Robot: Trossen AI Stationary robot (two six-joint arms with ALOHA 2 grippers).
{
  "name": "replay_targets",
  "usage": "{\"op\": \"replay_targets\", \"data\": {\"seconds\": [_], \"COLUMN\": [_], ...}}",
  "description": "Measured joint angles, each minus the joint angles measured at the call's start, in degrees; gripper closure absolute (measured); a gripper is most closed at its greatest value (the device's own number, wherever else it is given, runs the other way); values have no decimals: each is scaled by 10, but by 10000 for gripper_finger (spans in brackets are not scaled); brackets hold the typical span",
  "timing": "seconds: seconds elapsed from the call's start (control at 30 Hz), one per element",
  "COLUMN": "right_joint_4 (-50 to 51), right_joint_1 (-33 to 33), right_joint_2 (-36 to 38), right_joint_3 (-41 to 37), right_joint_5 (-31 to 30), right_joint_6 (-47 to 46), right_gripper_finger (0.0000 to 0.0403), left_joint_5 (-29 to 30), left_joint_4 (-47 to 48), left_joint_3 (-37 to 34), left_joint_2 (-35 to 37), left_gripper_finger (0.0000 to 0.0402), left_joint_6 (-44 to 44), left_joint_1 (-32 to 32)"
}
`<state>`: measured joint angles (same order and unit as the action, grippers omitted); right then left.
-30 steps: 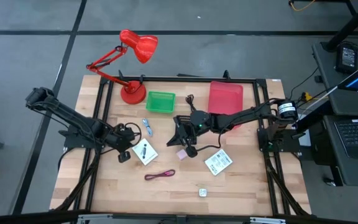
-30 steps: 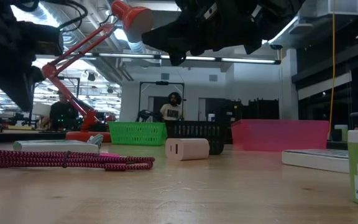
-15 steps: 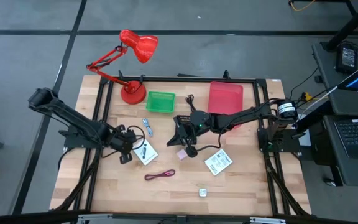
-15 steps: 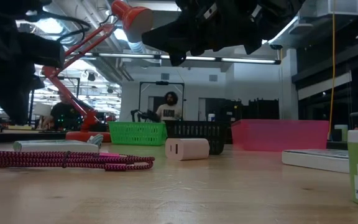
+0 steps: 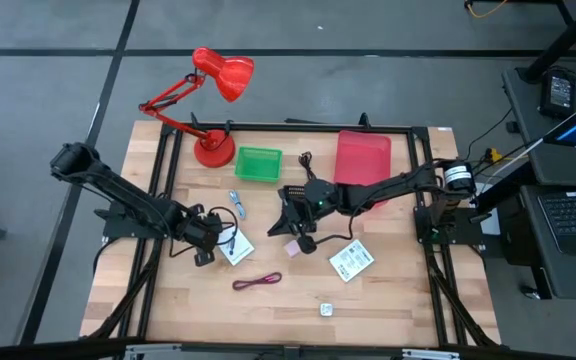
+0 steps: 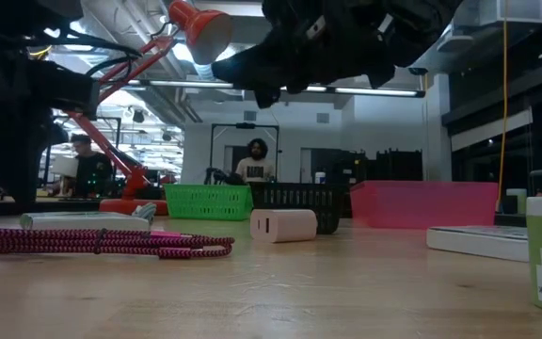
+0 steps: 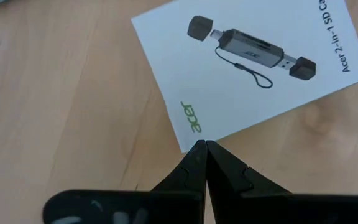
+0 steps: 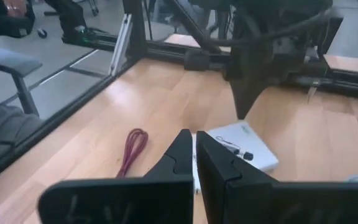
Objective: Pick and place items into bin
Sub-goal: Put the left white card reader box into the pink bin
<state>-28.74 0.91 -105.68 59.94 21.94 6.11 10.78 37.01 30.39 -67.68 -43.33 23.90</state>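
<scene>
Hovering closed left hand (image 7: 202, 147) at white packet (image 7: 247, 68) edge, right hand (image 8: 194, 146) closed, empty, mid-table

White printed packet (image 7: 247, 68), lying just ahead of the closed left gripper (image 7: 205, 144) tips, is showing green "acer" and black "Acer 2-in-1 SD C…", cut off at the edge.
</scene>
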Motion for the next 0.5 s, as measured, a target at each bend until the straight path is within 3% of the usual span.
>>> {"op": "replay_targets", "data": {"seconds": [0.5], "right_joint_4": [-12], "right_joint_1": [0], "right_joint_2": [-6], "right_joint_3": [0], "right_joint_5": [-28], "right_joint_6": [1], "right_gripper_finger": [398], "left_joint_5": [26], "left_joint_4": [0], "left_joint_3": [0], "left_joint_2": [-8], "left_gripper_finger": [398], "left_joint_6": [-11], "left_joint_1": [0]}}
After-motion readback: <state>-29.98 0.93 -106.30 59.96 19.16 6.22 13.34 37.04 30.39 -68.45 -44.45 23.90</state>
